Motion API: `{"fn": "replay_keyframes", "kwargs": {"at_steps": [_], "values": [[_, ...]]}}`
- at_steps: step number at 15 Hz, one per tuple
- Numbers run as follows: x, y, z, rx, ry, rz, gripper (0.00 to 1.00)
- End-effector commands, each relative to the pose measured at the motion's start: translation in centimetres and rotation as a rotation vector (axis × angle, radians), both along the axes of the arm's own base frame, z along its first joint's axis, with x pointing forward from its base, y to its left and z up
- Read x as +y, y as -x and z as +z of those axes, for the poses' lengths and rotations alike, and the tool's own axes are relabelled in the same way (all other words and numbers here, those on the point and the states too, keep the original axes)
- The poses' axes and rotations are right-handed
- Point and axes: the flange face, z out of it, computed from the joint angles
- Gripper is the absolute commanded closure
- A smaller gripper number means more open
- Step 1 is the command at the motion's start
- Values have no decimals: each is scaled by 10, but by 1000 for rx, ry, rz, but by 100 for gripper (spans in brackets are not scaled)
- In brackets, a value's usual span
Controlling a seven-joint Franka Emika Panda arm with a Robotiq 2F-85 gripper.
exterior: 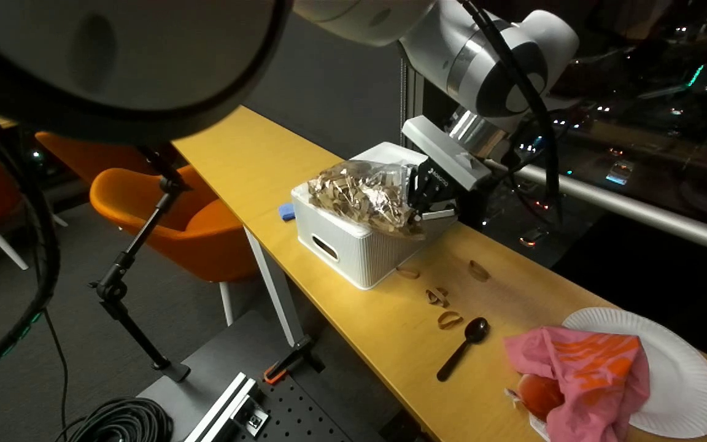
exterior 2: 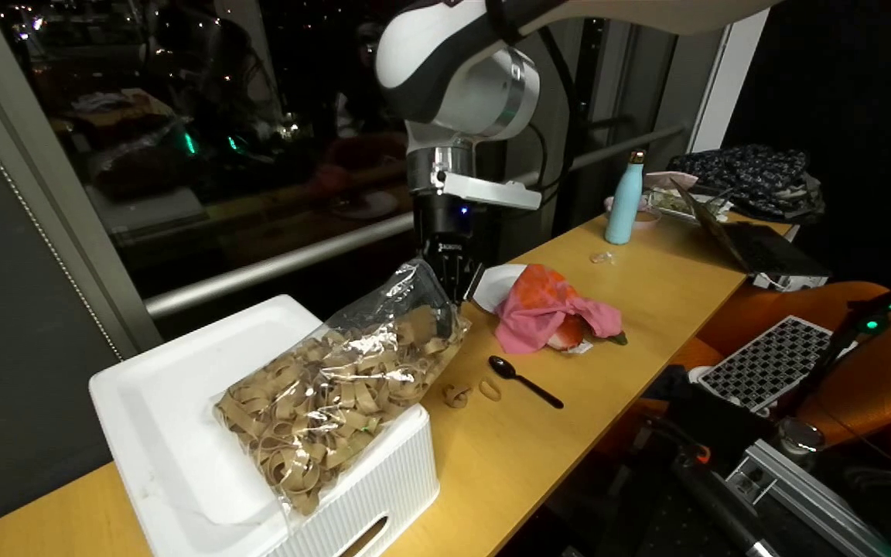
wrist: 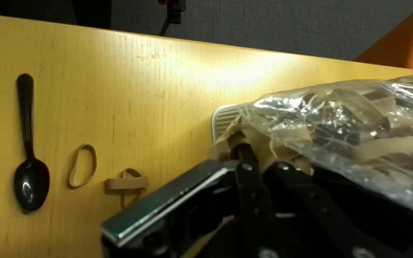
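In an exterior view the gripper (exterior: 418, 205) is clamped on one end of a clear plastic bag (exterior: 359, 190) stuffed with tan rubber bands — the bag is over the white ribbed box (exterior: 384, 258) on the wooden tabletop (exterior: 359, 319). A few loose rubber bands (exterior: 450, 320) and a black spoon (exterior: 465, 345) lie beside the box, spoon handle aimed at the edge opposite the window (exterior: 623, 123). Farther along, a pink-and-orange cloth (exterior: 602, 362) overlaps a paper plate (exterior: 688, 374) at the window-side edge.

In an exterior view the bag slopes up from the box's top to the gripper, with a light-blue bottle (exterior 2: 626, 203) and a laptop (exterior 2: 762, 247) toward the tabletop's far end.

In the wrist view the jaws are basically together on the bag's edge — bag on the right, loose bands and spoon on the left.
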Motion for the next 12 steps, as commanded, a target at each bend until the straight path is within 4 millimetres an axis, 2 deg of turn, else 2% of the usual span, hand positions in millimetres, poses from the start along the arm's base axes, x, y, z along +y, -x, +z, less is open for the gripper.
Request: {"fn": "replay_keyframes", "kwargs": {"at_steps": [1, 7, 10, 12], "values": [[14, -3, 8, -69, 95, 40, 99], [15, -1, 12, -62, 209, 48, 99], [5, 1, 13, -43, 263, 42, 99], [-1, 0, 5, -30, 277, 37, 99]]}}
